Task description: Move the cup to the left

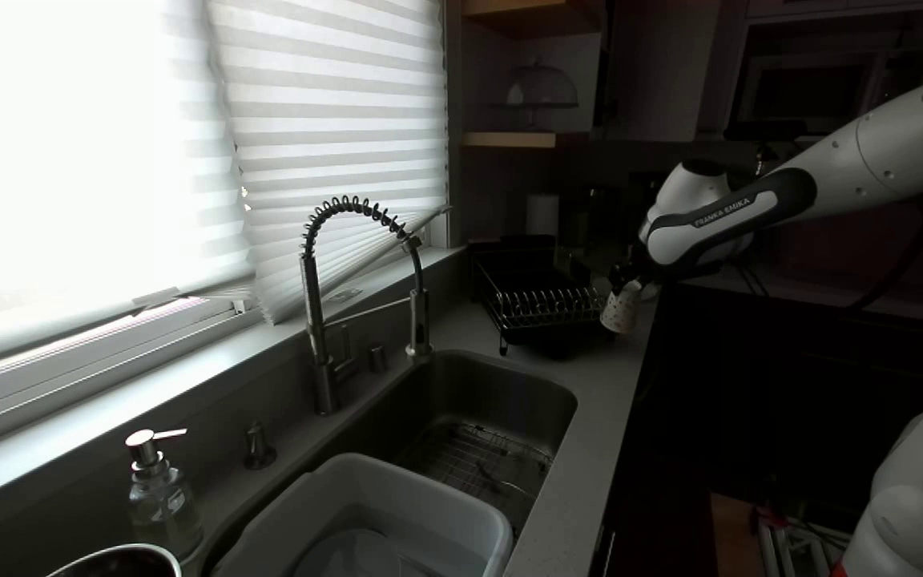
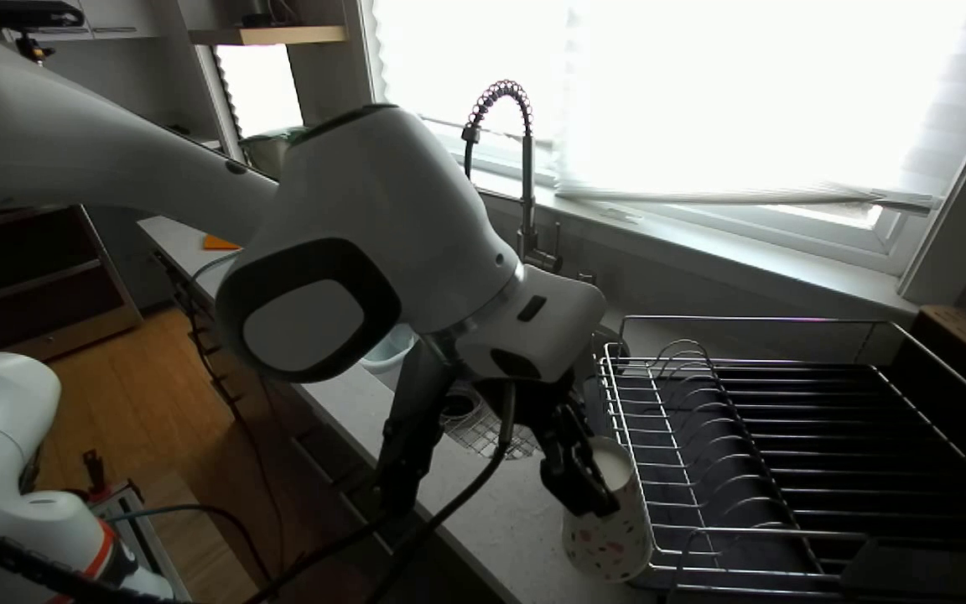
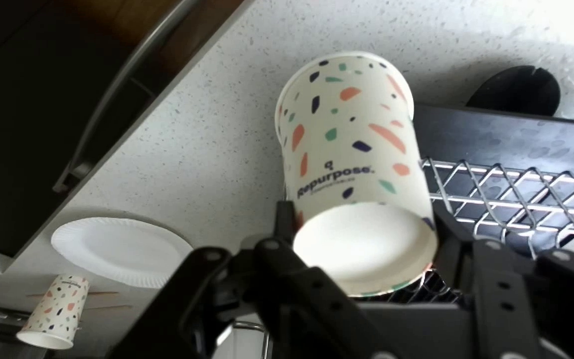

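The cup [image 3: 352, 144] is a whitish paper cup with coloured flecks, turned upside down, its wide rim pointing down. It also shows in both exterior views [image 1: 620, 314] [image 2: 609, 545], close beside the dish rack's end and a little tilted. My gripper [image 3: 365, 219] has one finger against each side of the cup near its base, shut on it. In the exterior views the gripper [image 1: 626, 280] [image 2: 579, 478] reaches down to the cup, and only one finger shows clearly against it. I cannot tell whether the rim touches the counter.
The wire dish rack [image 2: 743, 403] stands right beside the cup. A white plate [image 3: 122, 252] and a second flecked cup [image 3: 58, 309] are on the counter. The sink [image 1: 525, 385] holds a grey tub [image 1: 429, 489]; a coiled faucet [image 1: 313, 312] and soap bottle [image 1: 163, 505] stand by it.
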{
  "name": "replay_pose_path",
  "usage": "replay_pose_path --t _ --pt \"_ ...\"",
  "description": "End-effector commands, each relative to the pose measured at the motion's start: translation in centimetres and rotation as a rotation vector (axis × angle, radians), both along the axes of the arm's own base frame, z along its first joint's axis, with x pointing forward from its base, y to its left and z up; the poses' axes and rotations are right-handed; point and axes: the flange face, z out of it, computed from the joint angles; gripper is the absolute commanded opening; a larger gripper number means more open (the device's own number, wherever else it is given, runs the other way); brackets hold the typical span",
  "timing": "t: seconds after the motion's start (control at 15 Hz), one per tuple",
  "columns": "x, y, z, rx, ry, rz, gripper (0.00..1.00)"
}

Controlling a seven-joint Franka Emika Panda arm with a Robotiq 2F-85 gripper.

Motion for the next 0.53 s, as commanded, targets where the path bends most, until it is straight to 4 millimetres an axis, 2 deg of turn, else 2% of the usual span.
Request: replay_pose_path --t 0.0,0.47 --pt "0.5 0.1 2.6 -0.024 -0.007 0.013 0.41" --pt "0.7 0.9 6.2 -0.065 -0.013 0.038 0.41"
